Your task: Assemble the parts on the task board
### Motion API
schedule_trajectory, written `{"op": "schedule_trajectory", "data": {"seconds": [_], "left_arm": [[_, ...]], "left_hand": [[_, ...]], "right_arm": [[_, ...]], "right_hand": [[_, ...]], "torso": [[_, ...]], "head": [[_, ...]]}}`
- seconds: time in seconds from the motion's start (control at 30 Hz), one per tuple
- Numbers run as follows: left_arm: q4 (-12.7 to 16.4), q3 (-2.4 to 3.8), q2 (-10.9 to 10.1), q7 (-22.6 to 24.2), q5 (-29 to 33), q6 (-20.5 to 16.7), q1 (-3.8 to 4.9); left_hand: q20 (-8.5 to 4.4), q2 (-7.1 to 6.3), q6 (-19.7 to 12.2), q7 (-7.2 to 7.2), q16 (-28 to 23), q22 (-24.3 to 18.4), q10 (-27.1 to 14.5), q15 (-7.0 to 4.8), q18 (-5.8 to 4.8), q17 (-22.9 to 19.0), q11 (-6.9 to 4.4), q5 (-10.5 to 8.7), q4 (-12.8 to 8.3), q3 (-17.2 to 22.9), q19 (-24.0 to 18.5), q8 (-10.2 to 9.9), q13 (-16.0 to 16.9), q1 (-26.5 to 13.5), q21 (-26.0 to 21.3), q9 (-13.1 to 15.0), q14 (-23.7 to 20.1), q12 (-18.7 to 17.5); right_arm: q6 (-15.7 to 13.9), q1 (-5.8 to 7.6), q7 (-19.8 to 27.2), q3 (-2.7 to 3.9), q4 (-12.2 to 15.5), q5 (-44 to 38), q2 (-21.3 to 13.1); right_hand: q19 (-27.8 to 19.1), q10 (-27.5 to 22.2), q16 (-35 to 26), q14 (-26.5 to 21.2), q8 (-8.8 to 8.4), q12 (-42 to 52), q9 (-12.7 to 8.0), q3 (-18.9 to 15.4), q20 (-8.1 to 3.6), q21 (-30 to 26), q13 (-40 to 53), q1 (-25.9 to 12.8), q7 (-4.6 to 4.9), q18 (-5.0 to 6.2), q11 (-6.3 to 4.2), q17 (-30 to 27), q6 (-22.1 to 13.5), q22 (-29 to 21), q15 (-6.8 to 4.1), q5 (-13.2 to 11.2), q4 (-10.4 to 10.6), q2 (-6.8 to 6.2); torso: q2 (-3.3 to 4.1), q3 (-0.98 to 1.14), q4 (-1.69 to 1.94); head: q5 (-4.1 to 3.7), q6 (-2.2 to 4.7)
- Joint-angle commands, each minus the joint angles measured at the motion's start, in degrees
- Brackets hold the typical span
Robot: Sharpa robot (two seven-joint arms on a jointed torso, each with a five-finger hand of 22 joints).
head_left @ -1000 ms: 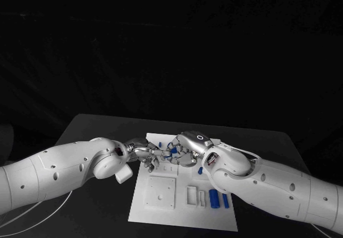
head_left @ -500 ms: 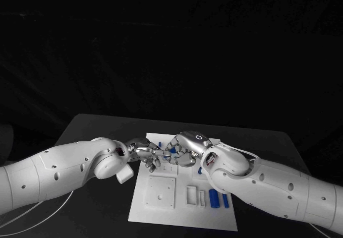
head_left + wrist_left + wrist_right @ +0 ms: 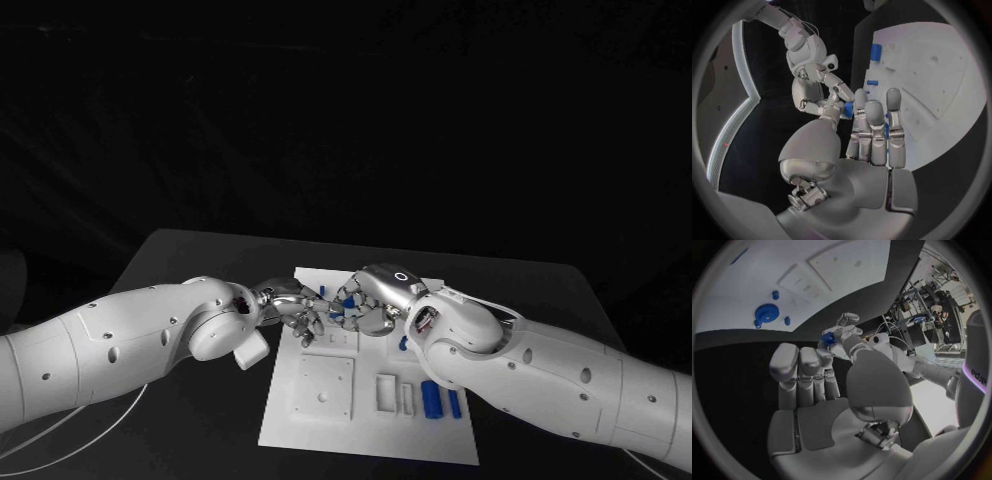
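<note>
- Blue part (image 3: 828,338), a small piece, sits pinched between fingertips where the two hands meet above the far end of the task board (image 3: 361,420); in the left wrist view the same piece (image 3: 846,107) shows between the fingertips of both hands.
- Left hand (image 3: 296,312) reaches in from the board's left side, its thumb and index finger at the blue part, the other fingers bent and apart from it; whether it truly grips the piece or only touches it I cannot tell.
- Right hand (image 3: 368,305) comes from the other side with fingers curled toward the same spot; in the left wrist view its fingertips (image 3: 841,90) close round the blue part.
- Task board lies in the middle of the black table (image 3: 188,260), its long side running away from the robot.
- Two blue cylinders (image 3: 433,400) lie side by side near the board's near right corner, next to a white slotted block (image 3: 389,392).
- A square white plate (image 3: 326,388) sits on the board's near left half.
- A round blue disc (image 3: 766,313) with smaller blue bits beside it rests on the board, seen in the right wrist view.
</note>
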Motion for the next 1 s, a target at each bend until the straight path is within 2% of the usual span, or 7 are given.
{"op": "schedule_trajectory", "data": {"seconds": [0.03,0.4,0.5,0.63,0.77,0.9,1.0], "left_arm": [[0.22,0.05,-0.07,1.02,1.05,1.53,0.02],[0.26,0.05,-0.34,1.27,1.93,2.0,0.02],[0.29,0.05,-0.34,1.55,2.31,2.13,0.01],[0.47,0.05,-0.33,1.92,2.63,2.11,0.01],[0.67,0.04,-0.32,2.05,2.73,1.23,0.01],[0.73,0.04,-0.3,1.74,2.68,-0.17,0.01],[0.57,0.04,-0.23,1.37,1.92,-0.8,0.01]], "left_hand": [[0.13,-0.26,-0.42,-0.22,0.2,1.02,-0.19,0.02,-0.61,-0.13,-0.1,0.9,-0.56,1.2,0.01,0.6,-0.11,-0.48,-0.36,0.63,-0.35,-0.4],[0.05,1.42,-1.11,-0.31,0.39,1.1,-0.04,-0.04,-0.63,-0.08,-0.13,1.65,-4.31,5.18,-0.09,1.84,-0.28,0.09,-0.26,2.23,-0.4,-0.59],[-0.01,1.71,-1.53,-0.24,0.46,1.16,0.1,-0.07,-0.57,-0.03,-0.1,5.61,-6.68,7.32,-0.26,2.92,-0.49,0.2,-0.09,3.79,-0.47,-0.9],[-0.09,2.96,-1.8,-0.07,0.82,1.24,0.79,-0.15,-0.4,0.24,-0.14,6.24,-10.04,10.37,-0.59,4.07,-0.72,-0.91,0.87,6.13,-0.41,-1.2],[-0.13,3.6,-1.63,-0.07,0.96,1.22,1.01,-0.19,-0.3,0.39,-0.2,6.38,-11.32,10.64,-0.9,3.98,-0.68,-1.54,1.73,7.01,-0.31,-1.17],[-0.25,4.01,-1.38,-0.14,1.28,1.22,1.32,-0.33,-0.22,0.66,-0.33,7.13,-12.26,10.97,-0.9,4.24,-0.5,-1.88,2.47,7.85,-0.09,-0.89],[-0.36,4.19,-1.24,-0.15,1.52,1.23,1.51,-0.44,-0.13,0.82,-0.45,7.97,-12.9,11.24,-0.82,4.34,-0.37,-2.04,2.92,8.25,0.16,-0.66]], "right_arm": [[1.01,-0.06,0.26,0.02,-0.21,-0.1,-0.02],[1.41,-0.11,0.23,0.02,-0.47,-0.05,0.13],[1.46,-0.12,0.24,0.02,-0.53,-0.02,0.18],[1.46,-0.14,0.26,0.02,-0.59,0.05,0.25],[1.29,-0.15,0.26,0.02,-0.62,0.18,0.24],[0.01,-0.19,0.16,0.02,-0.56,0.45,0.02],[-1.22,-0.3,0.2,0.03,-0.39,0.82,-0.46]], "right_hand": [[2.22,0.35,-0.12,0.09,0.27,-0.12,0.05,0.01,-0.26,0.17,0.07,0.37,-0.07,-0.6,0.02,-0.04,0.1,7.26,-0.39,-0.07,0.24,-0.13],[2.21,0.29,-0.19,0.08,0.26,-0.22,0.05,0.0,-0.26,0.11,0.03,0.43,-0.08,-0.6,0.02,-0.08,0.18,7.25,-0.39,-0.31,0.23,-0.06],[2.21,0.29,-0.19,0.08,0.26,-0.22,0.05,0.0,-0.26,0.11,0.03,0.43,-0.08,-0.6,0.02,-0.08,0.18,7.25,-0.39,-0.31,0.23,-0.06],[2.21,0.29,-0.19,0.08,0.26,-0.22,0.05,0.0,-0.26,0.11,0.03,0.43,-0.08,-0.6,0.02,-0.08,0.18,7.25,-0.39,-0.31,0.23,-0.06],[2.15,0.05,-0.47,-0.01,0.25,-0.56,0.03,-0.08,-0.24,-0.19,-0.19,0.32,0.0,-0.57,0.07,-0.25,-0.13,7.18,-0.35,-0.56,0.3,-0.15],[1.94,-0.5,-1.31,-0.16,0.25,-1.84,-0.12,-1.47,0.04,-1.4,-1.16,-0.44,1.28,-0.41,0.73,-0.8,-4.97,6.89,0.11,-3.27,0.94,-1.13],[1.89,-1.1,-2.22,-0.17,0.32,-3.06,-0.12,-6.36,0.75,-2.46,-2.32,0.92,2.55,0.03,1.53,-1.32,-12.12,6.69,0.77,-1.9,1.3,-1.69]], "torso": [[-0.04,-0.02,0.06],[-0.02,0.0,-0.02],[-0.01,0.01,0.0],[-0.01,0.01,0.02],[-0.04,0.01,0.05],[-0.05,0.05,0.0],[-0.02,0.15,0.0]], "head": [[-0.14,-0.05],[-0.38,-0.06],[-0.41,-0.08],[-0.47,-0.16],[-0.61,-0.17],[-0.68,-0.16],[-0.72,-0.06]]}}
